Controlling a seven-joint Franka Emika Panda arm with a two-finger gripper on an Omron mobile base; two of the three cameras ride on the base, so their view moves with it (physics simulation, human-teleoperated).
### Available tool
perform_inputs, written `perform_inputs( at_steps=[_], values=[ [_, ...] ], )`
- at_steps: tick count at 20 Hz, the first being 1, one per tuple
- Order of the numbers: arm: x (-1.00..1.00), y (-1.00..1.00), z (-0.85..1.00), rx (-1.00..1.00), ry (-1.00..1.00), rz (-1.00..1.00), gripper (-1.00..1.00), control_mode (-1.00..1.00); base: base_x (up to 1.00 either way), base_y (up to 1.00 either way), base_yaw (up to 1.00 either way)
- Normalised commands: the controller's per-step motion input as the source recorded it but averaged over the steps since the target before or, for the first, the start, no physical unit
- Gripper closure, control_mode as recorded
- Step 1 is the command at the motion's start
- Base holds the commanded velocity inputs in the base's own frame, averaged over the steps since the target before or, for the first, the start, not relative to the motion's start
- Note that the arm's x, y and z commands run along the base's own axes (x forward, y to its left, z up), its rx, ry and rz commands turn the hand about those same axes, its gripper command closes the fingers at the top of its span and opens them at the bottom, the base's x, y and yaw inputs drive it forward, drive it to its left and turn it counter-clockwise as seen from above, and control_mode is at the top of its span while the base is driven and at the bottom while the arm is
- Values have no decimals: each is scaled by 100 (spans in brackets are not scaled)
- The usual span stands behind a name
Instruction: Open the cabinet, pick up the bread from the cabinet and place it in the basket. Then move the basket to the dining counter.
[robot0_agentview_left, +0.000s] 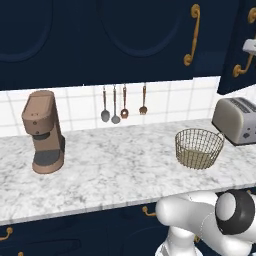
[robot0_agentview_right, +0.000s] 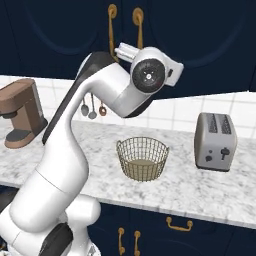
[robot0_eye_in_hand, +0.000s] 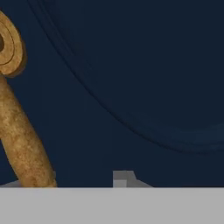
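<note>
The cabinet (robot0_agentview_left: 234, 35) is dark navy, and its right door stands slightly out from the row. Its curved brass handle (robot0_agentview_left: 244, 66) has my gripper (robot0_agentview_left: 250, 47) at it. In the hand view the handle (robot0_eye_in_hand: 19, 131) runs down the left, in front of the door's arched panel (robot0_eye_in_hand: 144, 65). It crosses in front of my left fingertip, with a gap to the right one. My gripper (robot0_eye_in_hand: 68, 181) is open. From the right base I see the gripper (robot0_agentview_right: 121, 50) at the handles. The wire basket (robot0_agentview_left: 199, 148) (robot0_agentview_right: 142, 158) stands empty on the worktop. The bread and the dining counter are out of view.
A silver toaster (robot0_agentview_left: 237, 120) (robot0_agentview_right: 215, 141) stands right of the basket. A brown coffee machine (robot0_agentview_left: 44, 131) (robot0_agentview_right: 20, 112) is at the left. Utensils (robot0_agentview_left: 115, 105) hang on the tiled wall. The neighbouring door's handle (robot0_agentview_left: 192, 35) is just left of mine.
</note>
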Motion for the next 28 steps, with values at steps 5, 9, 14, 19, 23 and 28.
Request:
perform_inputs(
  at_steps=[5, 9, 14, 19, 23, 28],
  values=[
    [-69, -100, 0, 6, -6, -2, 100, -100, 0, 0, 0],
    [-71, -100, 0, 7, -5, -1, 100, -100, 0, 0, 0],
    [-89, -100, 0, 9, -2, 0, 100, -100, 0, 0, 0],
    [-77, -100, 0, 8, -4, 0, 100, -100, 0, 0, 0],
    [-70, -100, 0, 8, -3, 0, 100, -100, 0, 0, 0],
    [-92, -68, -24, 0, -21, -3, 100, -100, 0, 0, 0]
  ],
)
